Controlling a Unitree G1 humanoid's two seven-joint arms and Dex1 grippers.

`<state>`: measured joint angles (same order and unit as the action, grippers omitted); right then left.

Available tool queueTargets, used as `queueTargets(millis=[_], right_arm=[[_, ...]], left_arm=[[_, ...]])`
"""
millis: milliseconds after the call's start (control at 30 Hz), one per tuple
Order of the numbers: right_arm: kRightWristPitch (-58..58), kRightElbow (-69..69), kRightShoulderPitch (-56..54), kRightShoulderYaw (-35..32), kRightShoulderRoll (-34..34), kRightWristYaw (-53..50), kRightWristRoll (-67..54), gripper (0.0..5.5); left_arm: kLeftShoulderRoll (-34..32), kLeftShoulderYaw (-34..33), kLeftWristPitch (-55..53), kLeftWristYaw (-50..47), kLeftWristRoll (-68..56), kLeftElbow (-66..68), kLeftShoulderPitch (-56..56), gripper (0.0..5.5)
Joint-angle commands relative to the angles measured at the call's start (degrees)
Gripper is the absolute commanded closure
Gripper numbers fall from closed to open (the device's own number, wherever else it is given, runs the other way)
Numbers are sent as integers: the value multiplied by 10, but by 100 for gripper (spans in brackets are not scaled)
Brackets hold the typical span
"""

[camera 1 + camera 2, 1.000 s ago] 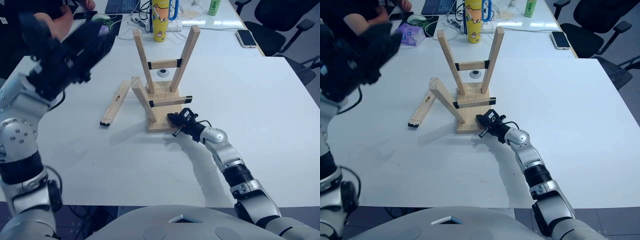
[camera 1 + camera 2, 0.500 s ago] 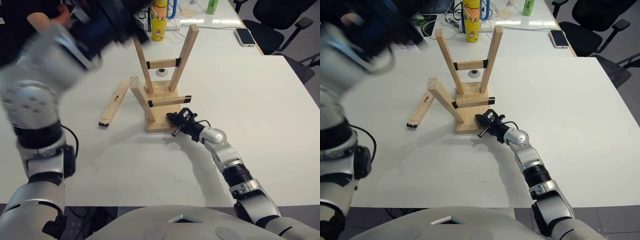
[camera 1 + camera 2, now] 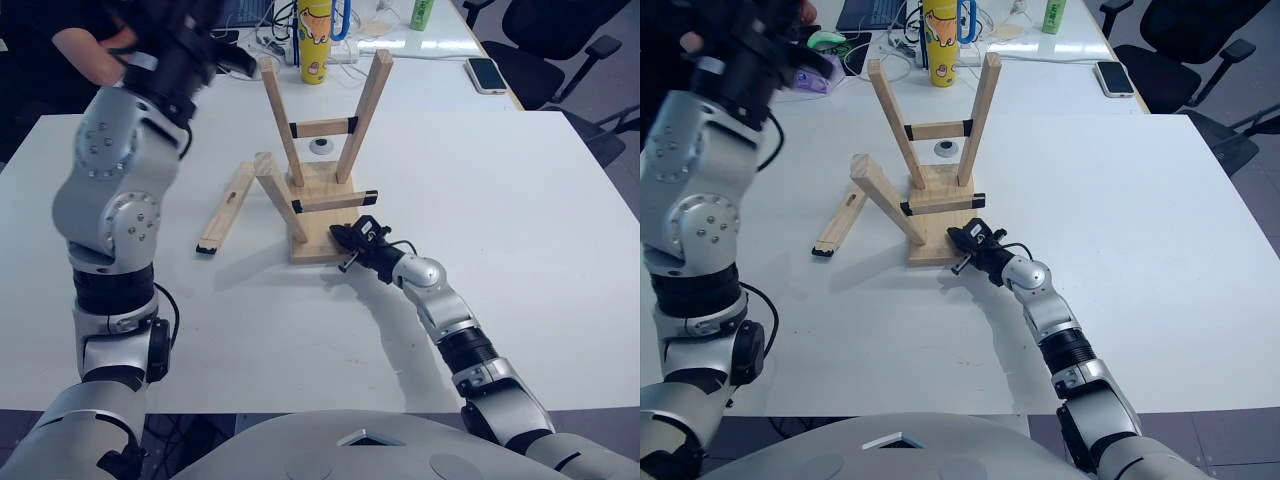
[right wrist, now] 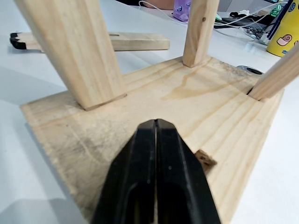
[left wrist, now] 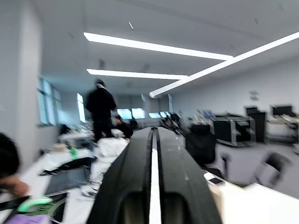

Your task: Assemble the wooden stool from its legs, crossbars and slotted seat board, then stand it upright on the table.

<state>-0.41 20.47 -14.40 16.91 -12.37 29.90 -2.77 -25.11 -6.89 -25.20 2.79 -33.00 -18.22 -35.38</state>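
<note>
The white worktop [image 3: 520, 200] fills most of the frame. On it, left of centre, sits the half-built stool: its seat board [image 3: 322, 238] lies flat with the underside up. Two legs [image 3: 281, 120] stand out of the board toward the top of the frame, joined by a crossbar [image 3: 323, 128]. A third leg [image 3: 278, 195] leans to the left, and a second crossbar [image 3: 335, 202] runs from it to the right. A loose leg [image 3: 227, 207] lies flat on the worktop just left of the board, apart from it. The stool, the loose leg and the right arm keep the places they had a second ago. The left arm has changed: it was already raised at the left edge, and now its forearm stands tall at the upper left with the hand near the top edge. The left pincer [image 5: 153, 133] is lifted clear of the worktop, closed to a thin slit and holding nothing. The right pincer [image 3: 342, 236] lies low at the board's lower right corner, its fingers pressed together and empty, its tip [image 4: 155, 125] over the bare wood. A yellow cup [image 3: 317, 30] stands at the top, behind the stool.
</note>
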Motion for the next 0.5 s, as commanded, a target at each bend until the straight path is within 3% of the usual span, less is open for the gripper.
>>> queueTargets(millis=[33,233,500], right_arm=[[44,74,53,24,6,8,25,550],[49,69,52,18,5,7,22,550],[46,83,34,27,30,7,26,550]], left_arm=[[-16,-47,-22,-4,42,73,108,459],[15,-29,-25,29,76,130,242,375],[23,-9,-22,72,120,201,250,263]])
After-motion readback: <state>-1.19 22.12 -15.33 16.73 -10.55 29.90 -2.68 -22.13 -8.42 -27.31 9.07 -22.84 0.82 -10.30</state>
